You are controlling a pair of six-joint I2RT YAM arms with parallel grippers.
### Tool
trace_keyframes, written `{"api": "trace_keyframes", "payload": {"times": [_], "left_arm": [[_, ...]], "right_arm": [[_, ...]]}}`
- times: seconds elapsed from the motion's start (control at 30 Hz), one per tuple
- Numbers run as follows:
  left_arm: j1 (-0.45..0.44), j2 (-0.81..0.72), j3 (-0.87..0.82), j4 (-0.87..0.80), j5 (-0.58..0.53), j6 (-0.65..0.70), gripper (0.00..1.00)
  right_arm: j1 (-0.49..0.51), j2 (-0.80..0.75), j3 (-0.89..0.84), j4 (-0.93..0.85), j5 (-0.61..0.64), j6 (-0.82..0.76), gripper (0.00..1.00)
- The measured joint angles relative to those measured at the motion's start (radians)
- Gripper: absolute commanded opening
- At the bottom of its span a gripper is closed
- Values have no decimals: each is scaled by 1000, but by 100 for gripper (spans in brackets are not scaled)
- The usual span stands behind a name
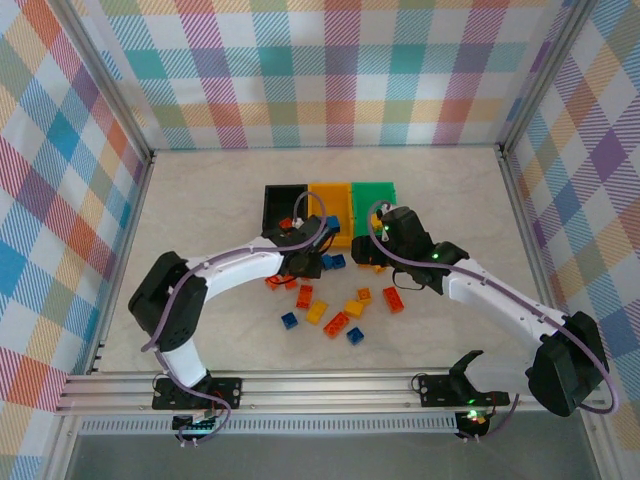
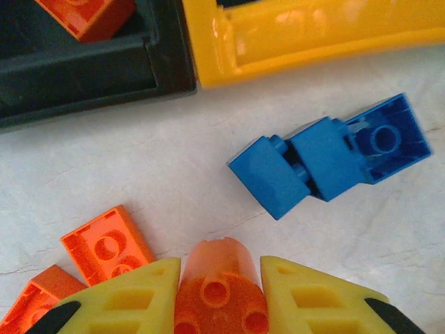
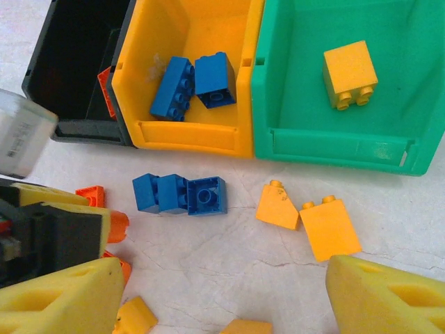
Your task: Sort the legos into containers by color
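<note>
- Pinching an orange lego (image 2: 220,268), the left end effector (image 2: 221,303) likely aims for the black bin (image 2: 90,87).
- The right end effector (image 3: 222,299) hangs wide over yellow legos (image 3: 329,229).

A lab test cell: aluminium frame (image 1: 320,392), plaid cloth walls (image 1: 330,70).

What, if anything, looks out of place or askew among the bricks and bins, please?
Nothing looks spilled or broken. One oddity: the yellow bin holds two blue bricks, while a yellow brick sits in the green bin. A clump of blue bricks lies jumbled on the table in front of the yellow bin.
</note>
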Motion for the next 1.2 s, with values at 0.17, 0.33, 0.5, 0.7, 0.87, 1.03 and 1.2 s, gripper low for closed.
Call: {"api": "trace_keyframes", "payload": {"times": [0.17,0.33,0.5,0.7,0.87,1.03,1.2], "left_arm": [[22,-82,0,-14,2,-9,29],[122,-139,12,-4,28,-20,30],[229,-122,74,24,80,-45,30],[297,19,232,59,103,-66,30],[327,169,359,55,101,-68,31],[352,294,480,16,101,-67,33],[353,378,588,-25,101,-63,57]], "right_arm": [[-3,-4,0,0,0,7,77],[-5,-15,-1,2,0,10,77],[-5,-17,-10,4,0,11,77],[-6,-17,-11,3,0,11,78],[-6,-18,-11,3,-1,14,78],[-6,-32,-11,-4,-1,14,78],[-6,-40,-11,-6,-1,18,78]]}}
